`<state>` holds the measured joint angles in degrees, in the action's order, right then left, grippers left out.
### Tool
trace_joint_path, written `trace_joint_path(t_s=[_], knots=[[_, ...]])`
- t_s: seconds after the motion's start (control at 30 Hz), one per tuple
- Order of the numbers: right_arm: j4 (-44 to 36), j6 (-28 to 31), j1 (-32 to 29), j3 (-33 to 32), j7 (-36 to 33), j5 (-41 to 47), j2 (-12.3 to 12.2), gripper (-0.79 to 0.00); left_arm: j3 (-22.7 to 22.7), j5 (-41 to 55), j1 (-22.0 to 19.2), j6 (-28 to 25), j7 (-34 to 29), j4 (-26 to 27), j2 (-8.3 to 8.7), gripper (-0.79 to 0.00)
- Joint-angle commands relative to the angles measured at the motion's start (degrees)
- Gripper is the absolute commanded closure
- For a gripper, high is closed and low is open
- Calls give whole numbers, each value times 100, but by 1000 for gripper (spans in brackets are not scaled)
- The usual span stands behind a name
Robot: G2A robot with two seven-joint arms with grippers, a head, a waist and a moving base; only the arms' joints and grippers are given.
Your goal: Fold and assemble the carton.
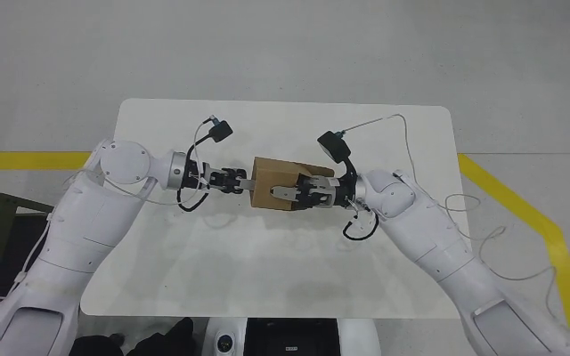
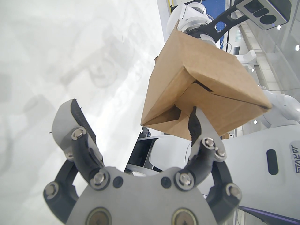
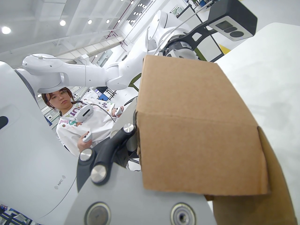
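carton (image 1: 272, 181) sits over the middle of the table (image 1: 178, 267), between the two arms, long axis running left to right across the robot. On its right end, the right gripper (image 1: 287, 192) has hold of it: the top view shows one light finger (image 1: 283, 190) laid flat on the carton's upper face and clamped onto that wall, with the opposing finger hidden behind the cardboard. In the right wrist view the carton (image 3: 199, 122) is right up against the gripper body and covers the fingertips; only the black linkage (image 3: 117, 141) on one side is clear. A loose flap (image 3: 276, 188) sticks out at that end toward the right arm, and it is also visible from above (image 1: 318, 170). At the opposite end, the left gripper (image 2: 134, 106) has its fingers spread wide and grips nothing. One pad (image 2: 195, 125) touches the end face of the carton (image 2: 199, 71). The other finger (image 2: 77, 115) hangs free, well apart from the cardboard, with the table surface behind it. That left end face has its flaps folded inward and overlapping. The seams are visible and there is a small gap at one inner corner. Side walls are squared up into a box shape. Can't tell whether the underside rests on the table or is held just above it.
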<state>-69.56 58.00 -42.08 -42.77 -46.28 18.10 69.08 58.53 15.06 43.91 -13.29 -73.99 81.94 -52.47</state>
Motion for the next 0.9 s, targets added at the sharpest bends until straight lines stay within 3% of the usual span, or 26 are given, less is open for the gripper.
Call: trace_joint_path(t_s=[0.0, 0.87], knots=[[9, 0, 4, 4, 0, 5, 6, 0, -12, 16, -8, 2, 0, -16, -7, -785], [76, 0, -52, -32, 0, 89, 47, 0, -25, 469, 66, -103, 125, -329, -83, -785]])
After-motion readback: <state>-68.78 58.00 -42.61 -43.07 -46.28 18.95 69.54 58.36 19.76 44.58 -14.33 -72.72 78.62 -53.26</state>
